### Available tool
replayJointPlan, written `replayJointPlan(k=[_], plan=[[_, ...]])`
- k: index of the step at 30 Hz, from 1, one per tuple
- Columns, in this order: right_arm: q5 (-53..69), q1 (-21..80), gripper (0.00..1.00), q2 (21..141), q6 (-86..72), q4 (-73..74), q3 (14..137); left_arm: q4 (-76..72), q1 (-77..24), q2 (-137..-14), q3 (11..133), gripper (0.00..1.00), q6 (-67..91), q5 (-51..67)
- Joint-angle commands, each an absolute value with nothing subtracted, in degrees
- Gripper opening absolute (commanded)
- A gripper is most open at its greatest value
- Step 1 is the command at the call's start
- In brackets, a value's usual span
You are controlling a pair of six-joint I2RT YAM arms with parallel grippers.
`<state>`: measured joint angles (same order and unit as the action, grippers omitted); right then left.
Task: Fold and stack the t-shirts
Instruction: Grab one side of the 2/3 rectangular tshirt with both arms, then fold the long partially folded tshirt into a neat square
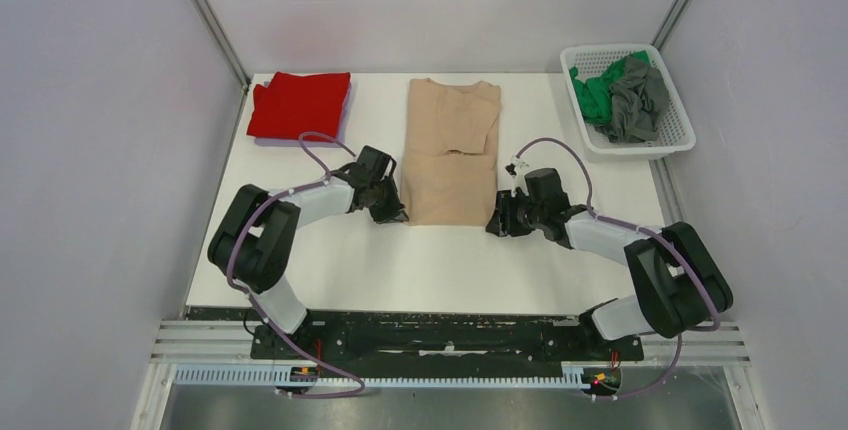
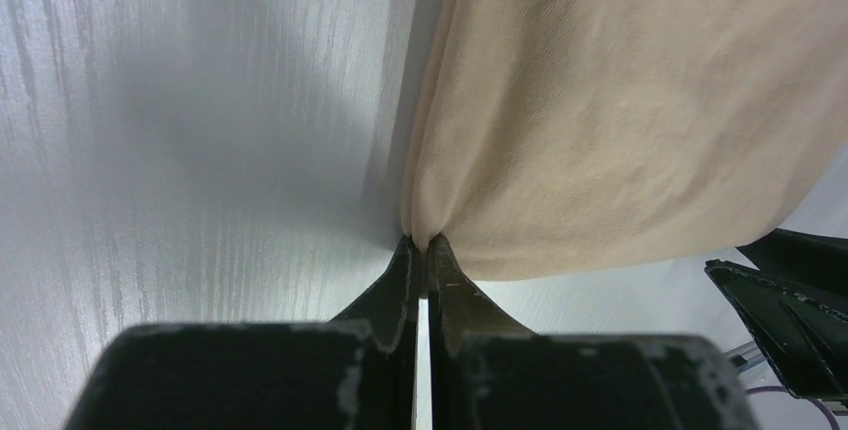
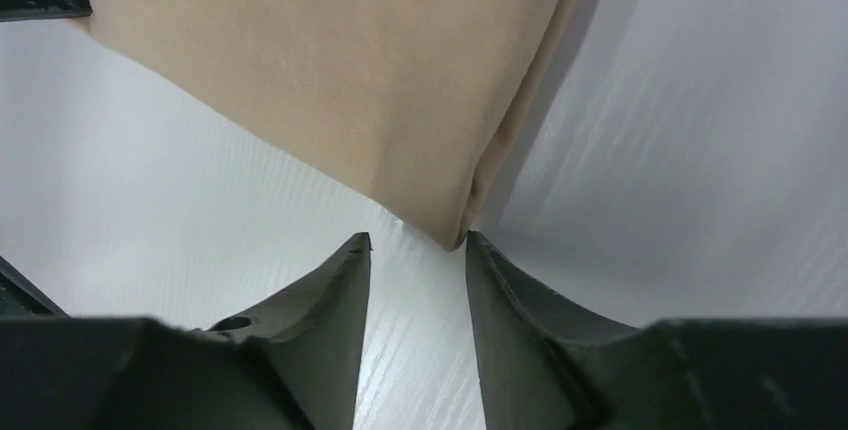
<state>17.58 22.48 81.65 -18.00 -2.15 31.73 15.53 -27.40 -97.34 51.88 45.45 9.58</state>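
White tabletop, with pale walls around it, is carrying everything. The left gripper is pinching the near-left corner of the beige t-shirt, its jaws pressed together on a small pucker of cloth. The right gripper is hovering at the beige t-shirt's near-right corner with its jaws parted, gripping nothing; the corner tip is sitting just beyond the gap, close to 1 fingertip. The beige t-shirt is lying flat mid-table as a long folded strip. Left of its far end, well apart, a folded red t-shirt is resting. Right of its far end, a white mesh basket is holding a green t-shirt and a grey t-shirt, both crumpled.
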Motion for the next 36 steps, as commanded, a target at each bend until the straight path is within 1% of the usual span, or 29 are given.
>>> replayJointPlan(k=[1,4,8,9,11,12,17,22,27,30,33,36], plan=[[16.6,23.0,0.38,84.0,-17.4,-4.3,31.7,18.0,-28.3,-97.2,49.6,0.02,46.9,7.3],[16.7,23.2,0.28,85.4,-16.8,-5.9,31.2,18.0,-28.4,-96.9,49.6,0.02,46.9,7.1],[17.2,23.2,0.20,86.1,-15.8,-7.3,30.2,18.3,-28.4,-96.5,49.5,0.02,46.7,6.3],[17.1,23.3,0.16,85.9,-15.7,-7.7,29.8,18.3,-28.4,-96.4,49.4,0.02,46.7,6.2],[17.1,23.3,0.02,85.1,-14.9,-7.6,29.2,18.4,-28.5,-96.1,49.2,0.02,46.7,6.2],[17.1,23.4,0.00,84.6,-14.4,-7.4,28.9,18.4,-28.5,-95.9,49.1,0.02,46.7,6.2],[23.1,25.0,0.00,79.6,-7.5,-5.7,26.5,19.7,-29.5,-91.3,46.5,0.02,46.9,4.5],[22.8,31.3,0.00,72.9,-5.2,-0.1,23.9,22.4,-31.0,-82.0,41.3,0.02,48.4,2.6],[27.4,36.6,0.00,62.1,-9.5,6.8,21.8,31.6,-34.5,-68.5,36.4,0.02,51.7,-0.9],[30.2,38.1,0.00,55.6,-8.2,11.4,23.4,38.9,-36.1,-58.2,34.8,0.02,55.0,-2.5],[29.4,38.4,0.00,51.8,-4.9,17.2,26.8,43.5,-36.6,-47.7,33.8,0.02,57.5,-2.7],[31.8,38.4,0.00,49.8,-6.1,17.3,28.3,46.4,-36.6,-41.0,35.0,0.02,58.3,-2.4]])
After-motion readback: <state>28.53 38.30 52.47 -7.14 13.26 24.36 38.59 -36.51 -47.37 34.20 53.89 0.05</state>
